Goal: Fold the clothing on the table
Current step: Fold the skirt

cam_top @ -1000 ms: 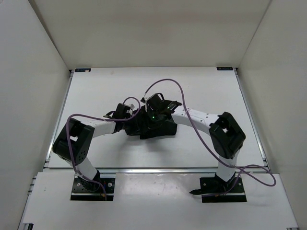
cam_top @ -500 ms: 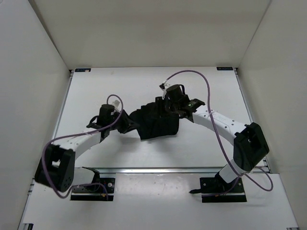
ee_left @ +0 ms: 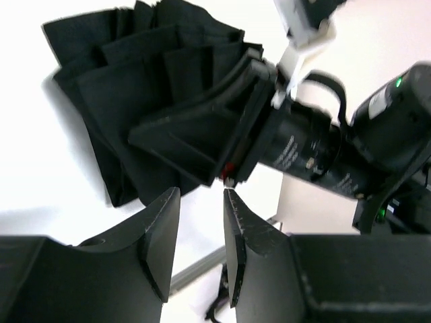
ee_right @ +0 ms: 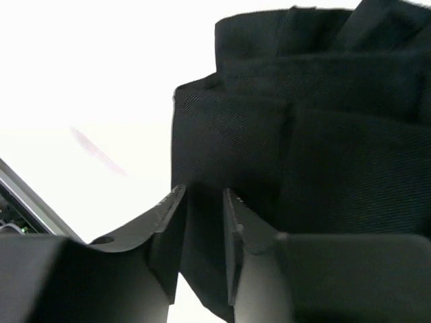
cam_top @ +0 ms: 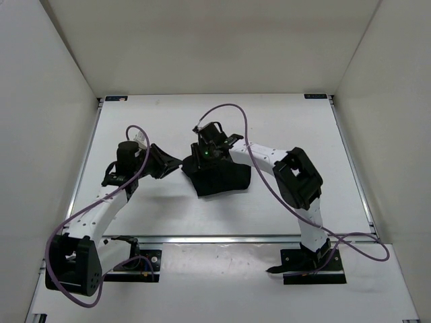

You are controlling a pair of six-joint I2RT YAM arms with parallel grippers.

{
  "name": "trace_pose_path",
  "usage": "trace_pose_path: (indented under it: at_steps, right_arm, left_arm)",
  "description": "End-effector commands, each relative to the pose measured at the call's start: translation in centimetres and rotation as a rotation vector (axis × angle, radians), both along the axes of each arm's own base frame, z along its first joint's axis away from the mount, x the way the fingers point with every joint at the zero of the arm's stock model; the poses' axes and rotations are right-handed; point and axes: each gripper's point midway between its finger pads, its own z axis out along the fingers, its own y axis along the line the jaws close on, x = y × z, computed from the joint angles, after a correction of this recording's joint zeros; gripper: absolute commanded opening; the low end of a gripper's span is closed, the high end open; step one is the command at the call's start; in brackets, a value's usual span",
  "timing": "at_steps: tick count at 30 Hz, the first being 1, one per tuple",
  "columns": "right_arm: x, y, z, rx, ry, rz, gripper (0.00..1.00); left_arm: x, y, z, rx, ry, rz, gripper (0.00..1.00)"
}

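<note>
- Right claw [ee_right: 203, 192] is down on the clothing [cam_top: 225, 178], its jaws drawn close with only a narrow slit between them. Black cloth shows in that slit, but I cannot tell whether it is pinched or merely lies behind.
- Left claw [ee_left: 202, 195] is released: its two fingers stand slightly apart with nothing between them, and bare white desk [cam_top: 283, 121] shows through the gap.
- Clothing lies bunched near the middle of the desk, a dark heap with several pleat-like folds stacked and fanned along one side.
- Right claw sits at the heap's far-left corner, its fingers laid on the fabric there.
- Left claw hangs just beside the heap's left edge, its tips pointing at the right claw and very near it. Whether they touch the cloth is not clear to me.
- Left arm [cam_top: 101, 202] stretches long from its base at the near edge. Right arm [cam_top: 269, 156] folds back, its elbow to the right of the heap.
- Purple cables [cam_top: 232, 108] loop over each arm.
- Green light [cam_top: 205, 153] glows on the right wrist.
- Metal rail [cam_top: 236, 237] runs along the desk's near edge, and plain white walls [cam_top: 54, 101] close it in on three sides.
</note>
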Motion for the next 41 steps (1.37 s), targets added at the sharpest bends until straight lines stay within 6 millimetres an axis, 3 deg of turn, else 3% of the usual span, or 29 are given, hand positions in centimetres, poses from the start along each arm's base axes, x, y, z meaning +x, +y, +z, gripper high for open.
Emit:
trace_pose_path:
  at_steps: [1,2,4,5,6,7,14,15,17,20,22,23,24,26,28,31,32,33,36,37,38,39,41]
  right_arm:
    - [2.3,-0.8,3.2,0.011,-0.069,-0.02,0.27]
    - [2.7,-1.3,3.3,0.008,-0.078,-0.041,0.31]
    - [3.1,-2.2,5.6,0.04,-0.118,-0.07,0.34]
    - [2.6,-3.1,6.1,0.053,-0.106,-0.08,0.34]
    - [1.9,-3.6,5.0,0.056,-0.094,-0.086,0.34]
    - [2.0,-3.8,6.3,0.095,-0.129,-0.083,0.34]
    - [0.6,-6.9,0.9,-0.028,-0.031,-0.16,0.36]
    - [1.2,-7.3,0.6,-0.034,-0.016,-0.174,0.36]
    - [1.7,-7.5,-1.8,-0.082,0.028,-0.171,0.36]
    - [3.2,-6.7,-2.9,-0.089,0.046,-0.168,0.35]
    - [5.2,-5.6,-0.9,-0.044,0.01,-0.171,0.36]
    - [5.3,-5.4,-0.2,-0.041,0.004,-0.176,0.35]
    - [6.1,-4.8,2.0,-0.013,-0.043,-0.181,0.35]
    - [6.5,-3.8,5.8,0.045,-0.103,-0.182,0.36]
    - [6.0,-4.2,7.6,0.035,-0.127,-0.204,0.36]
    - [4.1,-6.0,10.6,0.044,-0.156,-0.226,0.37]
    - [3.2,-7.2,8.8,0.011,-0.121,-0.246,0.37]
    - [2.5,-7.5,10.7,0.049,-0.158,-0.253,0.37]
    - [-1.9,-10.6,8.7,0.03,-0.102,-0.294,0.37]
    - [-3.0,-10.8,10.4,0.066,-0.126,-0.292,0.37]
    - [-4.1,-11.6,9.2,0.044,-0.102,-0.309,0.37]
    - [-5.5,-12.4,9.3,0.047,-0.093,-0.317,0.37]
    - [-7.3,-13.3,11.3,0.093,-0.128,-0.318,0.37]
  left_arm:
    - [0.1,-0.4,3.2,-0.024,-0.055,-0.045,0.42]
    - [0.2,-0.4,3.4,-0.021,-0.052,-0.05,0.43]
    - [0.3,-0.5,3.5,-0.008,-0.06,-0.069,0.43]
    - [0.4,-0.4,3.6,0.001,-0.068,-0.075,0.43]
    - [0.7,-0.1,3.7,0.009,-0.067,-0.068,0.44]
    - [0.8,-0.1,3.6,0.021,-0.079,-0.08,0.43]
    - [0.7,-0.9,-0.3,0.105,0.005,-0.246,0.48]
    - [1.2,-0.3,-0.7,0.116,0.016,-0.235,0.51]
    - [1.1,0.1,-1.1,0.143,0.014,-0.246,0.55]
    - [0.5,0.6,-1.5,0.154,0.023,-0.258,0.61]
    - [0.2,0.4,-0.9,0.14,0.003,-0.28,0.67]
    - [-0.2,-0.1,-0.3,0.117,-0.012,-0.299,0.76]
    - [-0.7,-0.5,0.3,0.097,-0.024,-0.318,0.98]
    - [-1.5,-1.1,1.2,0.069,-0.034,-0.347,0.99]
    - [-1.9,-1.6,2.3,0.101,-0.056,-0.379,0.99]
    - [-3.2,-2.1,2.8,0.195,-0.066,-0.415,0.99]
    - [-3.9,-2.5,3.4,0.208,-0.085,-0.426,0.98]
    - [-4.0,-2.5,3.5,0.223,-0.1,-0.414,0.98]
    - [-6.1,-3.8,3.8,0.193,-0.159,-0.42,0.99]
    - [-7.4,-4.1,3.3,0.146,-0.143,-0.431,0.99]
    - [-8.1,-4.4,3.0,0.119,-0.159,-0.448,0.99]
    - [-8.3,-4.9,3.0,0.095,-0.153,-0.446,0.99]
    - [-9.3,-5.9,1.8,0.067,-0.111,-0.459,0.99]
